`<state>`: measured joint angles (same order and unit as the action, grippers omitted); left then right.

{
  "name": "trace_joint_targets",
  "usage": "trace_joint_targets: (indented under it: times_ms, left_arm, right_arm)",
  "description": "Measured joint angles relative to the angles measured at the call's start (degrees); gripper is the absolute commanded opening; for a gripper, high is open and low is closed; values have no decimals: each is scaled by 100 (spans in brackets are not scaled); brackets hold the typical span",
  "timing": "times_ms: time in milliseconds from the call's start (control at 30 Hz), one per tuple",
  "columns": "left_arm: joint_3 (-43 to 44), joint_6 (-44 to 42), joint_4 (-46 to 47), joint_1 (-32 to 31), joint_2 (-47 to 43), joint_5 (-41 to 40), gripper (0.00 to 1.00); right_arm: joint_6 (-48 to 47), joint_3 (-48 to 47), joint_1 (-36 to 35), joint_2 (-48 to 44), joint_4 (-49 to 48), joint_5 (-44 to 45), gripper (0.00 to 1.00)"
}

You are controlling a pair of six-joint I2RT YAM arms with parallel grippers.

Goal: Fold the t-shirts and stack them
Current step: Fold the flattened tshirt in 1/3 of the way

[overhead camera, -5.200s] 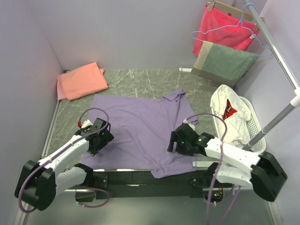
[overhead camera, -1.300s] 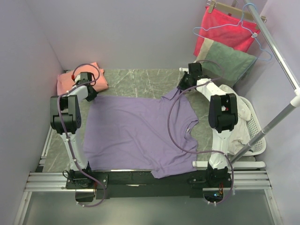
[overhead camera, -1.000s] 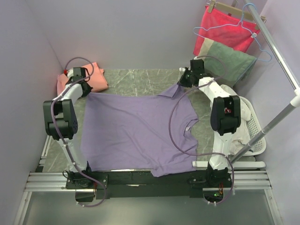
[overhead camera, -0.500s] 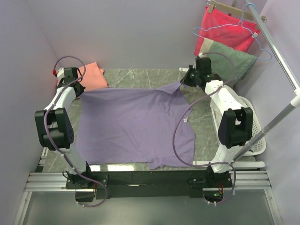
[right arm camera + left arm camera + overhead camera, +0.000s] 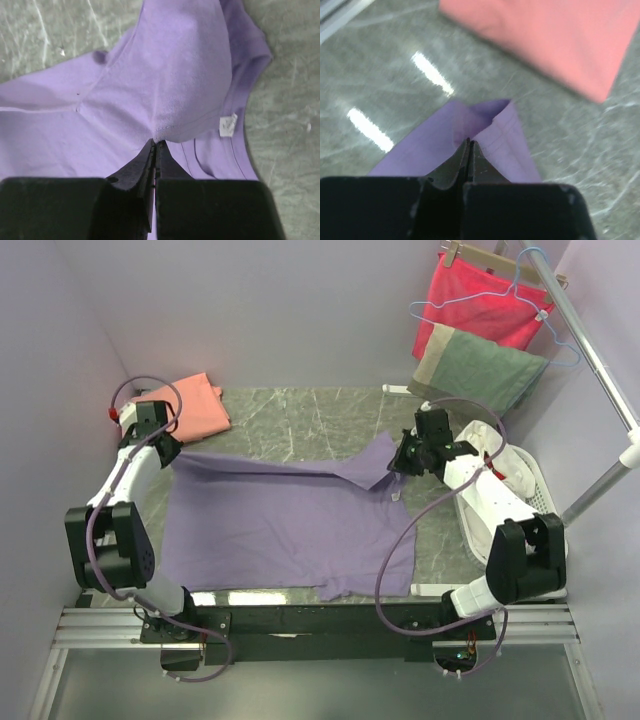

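A lavender-purple t-shirt [image 5: 290, 525] lies spread on the marble table, its far edge lifted and drawn over itself. My left gripper [image 5: 172, 454] is shut on the shirt's far left corner [image 5: 485, 125], just in front of the folded salmon-pink t-shirt [image 5: 190, 405]. That pink shirt also fills the top of the left wrist view [image 5: 555, 35]. My right gripper [image 5: 399, 464] is shut on the hem of the far right sleeve [image 5: 185, 100], held above the collar and its white label [image 5: 227, 125]. In both wrist views the jaws [image 5: 469, 142] [image 5: 156, 144] pinch purple cloth.
A red cloth [image 5: 475, 300] and a grey-green towel [image 5: 470, 370] hang at the back right under a slanted metal rail [image 5: 590, 350]. A white basket [image 5: 535, 485] with white laundry stands at the table's right edge. Walls close the left and back.
Both arms have moved from the near side toward the far edge and now hold the purple shirt's far corners. The far edge now folds over the shirt, and the right arm has moved higher and farther back.
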<state>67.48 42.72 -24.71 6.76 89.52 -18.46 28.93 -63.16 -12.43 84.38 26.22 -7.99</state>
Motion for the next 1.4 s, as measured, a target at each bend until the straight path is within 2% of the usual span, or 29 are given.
trace_joint_targets:
  times_ms: [167, 200, 233, 267, 300, 333, 367, 500, 533, 667, 800, 967, 1067, 1300, 1400]
  left_arm:
    - [-817, 107, -33, -13, -269, -46, 1]
    - [-951, 122, -57, -15, -267, -66, 4]
    - [-1049, 151, -133, -15, -247, -98, 16]
    - [-1091, 157, -192, -15, -225, -138, 56]
    - [-1102, 184, -286, -15, -175, -201, 71]
    - [-1099, 203, -339, -17, -122, -280, 79]
    - [-1093, 240, -385, -17, -48, -369, 82]
    - [-1016, 345, -553, -17, 50, -557, 84]
    - [-975, 345, -575, -20, 28, -566, 98]
    - [-713, 339, -588, -22, -188, -564, 98]
    - [-638, 278, -256, -22, -468, -181, 98]
    - [-728, 186, 428, -28, -339, 728, 97]
    - [-774, 142, 723, -39, 26, 1126, 96]
    - [-949, 114, 1038, -48, 940, 1550, 96]
    - [-903, 103, 1207, -48, 1016, 1563, 96]
  right_arm:
    - [57, 402, -74, -181, 2, 129, 0]
    - [70, 492, -90, -188, -9, 133, 16]
    - [90, 564, -103, -188, -13, 133, 35]
    - [131, 654, -122, -188, -7, 131, 45]
    - [164, 732, -138, -188, 0, 131, 55]
    - [181, 785, -157, -188, 24, 149, 60]
    - [197, 824, -170, -188, 37, 175, 64]
    - [162, 846, -195, -302, 111, 498, 70]
    - [149, 841, -197, -396, 162, 608, 70]
    - [83, 627, -197, -730, 247, 916, 70]
    - [4, 192, -197, -474, 66, 907, 68]
    - [-22, -308, -197, 546, -367, 619, 68]
    - [-26, -555, -195, 1185, -459, 463, 66]
    - [-9, -1353, -195, 2415, -533, 348, 64]
    - [24, -1613, -177, 2758, -490, 402, 63]
